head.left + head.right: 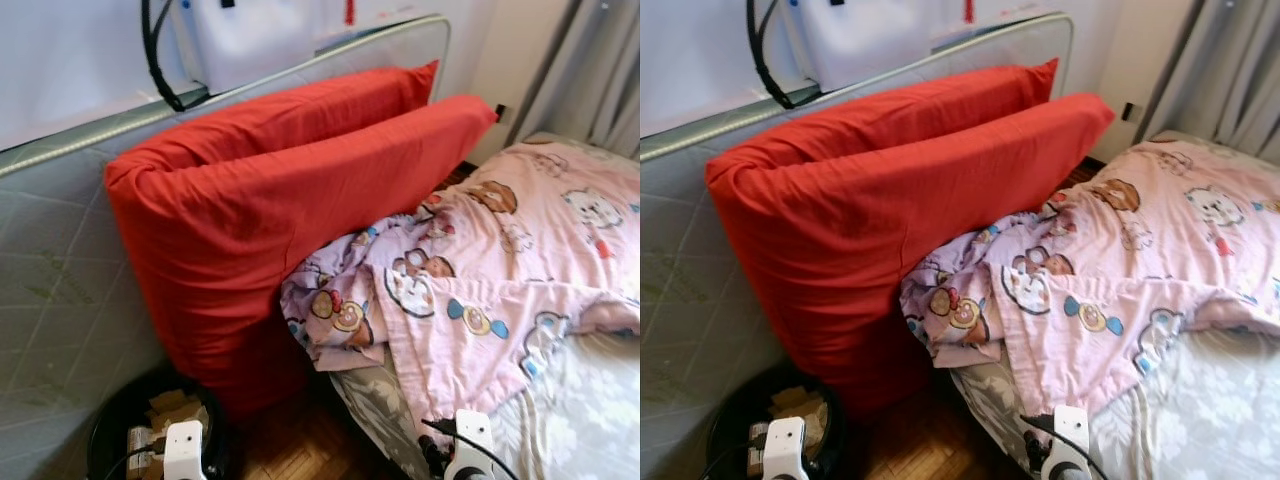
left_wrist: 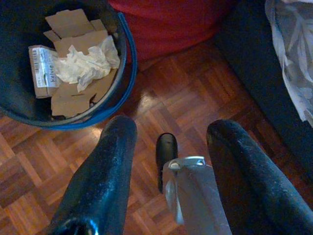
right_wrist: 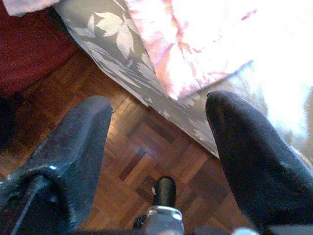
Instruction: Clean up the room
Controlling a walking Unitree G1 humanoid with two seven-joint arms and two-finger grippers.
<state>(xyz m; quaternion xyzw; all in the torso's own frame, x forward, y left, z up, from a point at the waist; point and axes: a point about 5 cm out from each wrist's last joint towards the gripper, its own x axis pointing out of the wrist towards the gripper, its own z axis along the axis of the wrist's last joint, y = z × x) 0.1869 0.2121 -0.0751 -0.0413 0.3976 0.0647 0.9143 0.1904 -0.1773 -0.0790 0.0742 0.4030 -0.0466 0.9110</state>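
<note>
We see one long red fabric cushion, folded double, leaning on a grey quilted mattress [image 1: 60, 270] at left, a pink cartoon-print blanket [image 1: 480, 270] crumpled on the bed at right, and a round black bin [image 2: 124, 73] of cardboard scraps near left. Left gripper [image 2: 166, 147] and right gripper [image 3: 159, 132] hang spread and empty over parquet floor [image 2: 195, 83].

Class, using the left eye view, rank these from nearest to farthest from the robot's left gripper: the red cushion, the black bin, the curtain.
Measured from the left gripper, low on the robot's left:
1. Black bin, right beside the gripper on the floor.
2. Red cushion, leaning on the upright mattress just beyond the bin.
3. Curtain, far across the bed on the robot's right.
</note>
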